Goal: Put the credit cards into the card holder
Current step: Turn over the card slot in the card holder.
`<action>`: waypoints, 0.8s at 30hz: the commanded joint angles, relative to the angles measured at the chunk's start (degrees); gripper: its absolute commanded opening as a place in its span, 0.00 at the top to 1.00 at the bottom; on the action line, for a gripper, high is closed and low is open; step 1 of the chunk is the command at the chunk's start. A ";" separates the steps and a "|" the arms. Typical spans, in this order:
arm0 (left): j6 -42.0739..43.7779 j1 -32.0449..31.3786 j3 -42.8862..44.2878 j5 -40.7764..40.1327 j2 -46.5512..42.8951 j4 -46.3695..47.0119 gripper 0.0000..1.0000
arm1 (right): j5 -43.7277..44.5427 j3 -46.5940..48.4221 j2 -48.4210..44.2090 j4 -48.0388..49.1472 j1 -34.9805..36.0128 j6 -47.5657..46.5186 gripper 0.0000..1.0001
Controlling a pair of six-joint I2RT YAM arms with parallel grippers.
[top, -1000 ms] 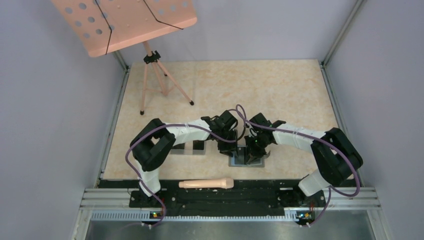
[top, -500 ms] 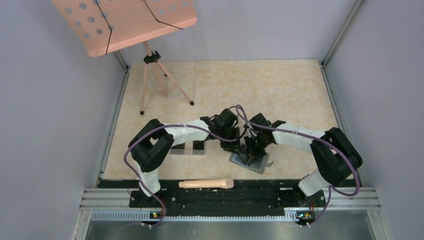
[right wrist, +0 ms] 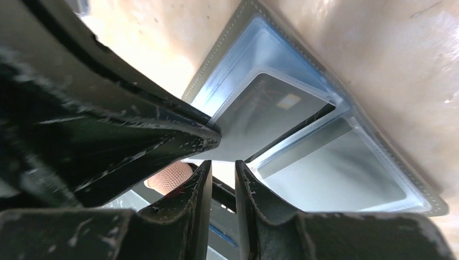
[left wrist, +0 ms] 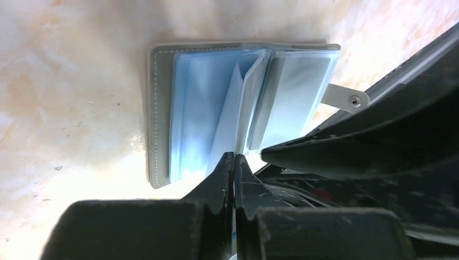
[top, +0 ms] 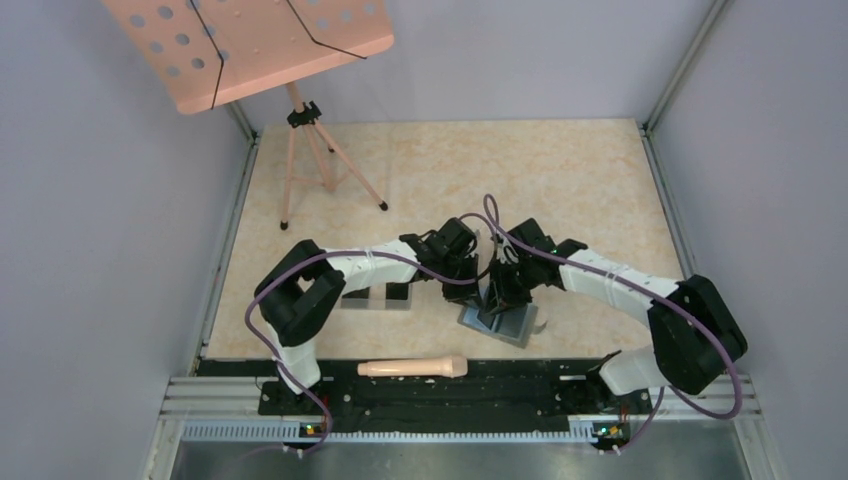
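The gray card holder (top: 503,328) lies open on the table between my two grippers, its bluish clear sleeves showing in the left wrist view (left wrist: 195,108). My left gripper (left wrist: 234,157) is shut on the edge of one clear sleeve and holds it raised; from above it is over the left part of the holder (top: 465,283). A dark credit card (right wrist: 268,111) with a small pale mark sits inside that raised sleeve. My right gripper (right wrist: 222,165) stands just off the card's near edge with its jaws a narrow gap apart and nothing between them; from above it is over the holder (top: 497,298).
A clear plastic box (top: 380,297) lies left of the holder under the left arm. A pink-handled tool (top: 412,368) rests on the front rail. A pink music stand (top: 250,40) on a tripod (top: 310,165) stands at the back left. Walls enclose the table.
The card holder turned and slid slightly toward the front right. The right arm's elbow swung right and its gripper drew back a little. The left gripper closed.
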 commanded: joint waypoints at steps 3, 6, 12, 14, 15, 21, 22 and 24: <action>0.83 -0.20 1.68 -8.55 -3.46 -8.73 1.00 | 0.31 3.29 -3.68 -0.39 -2.40 0.31 0.77; 0.66 -0.19 2.42 -14.40 -5.24 -14.43 1.00 | 0.62 3.68 -3.76 -0.92 -3.17 -0.05 0.77; -1.61 -0.28 3.00 -24.32 -8.08 -21.99 1.00 | 1.12 4.32 -3.79 -1.50 -4.35 -0.61 0.76; -2.15 -0.28 3.40 -23.81 -8.07 -21.64 1.00 | 1.20 4.25 -3.78 -1.61 -4.69 -0.75 0.76; -2.09 -0.28 3.83 -22.61 -7.76 -20.93 0.99 | 1.19 4.17 -3.78 -1.67 -4.86 -0.80 0.76; -2.33 -1.08 6.14 -11.17 -4.09 -11.24 0.68 | 1.54 3.98 -4.58 -2.40 -6.29 -1.31 0.76; -2.48 -1.26 6.60 -9.67 -3.29 -9.84 0.66 | 1.55 4.02 -4.84 -2.67 -6.59 -1.39 0.76; -2.84 -1.73 7.83 -6.79 -1.52 -8.35 0.64 | 1.71 4.13 -5.31 -3.09 -7.28 -1.63 0.76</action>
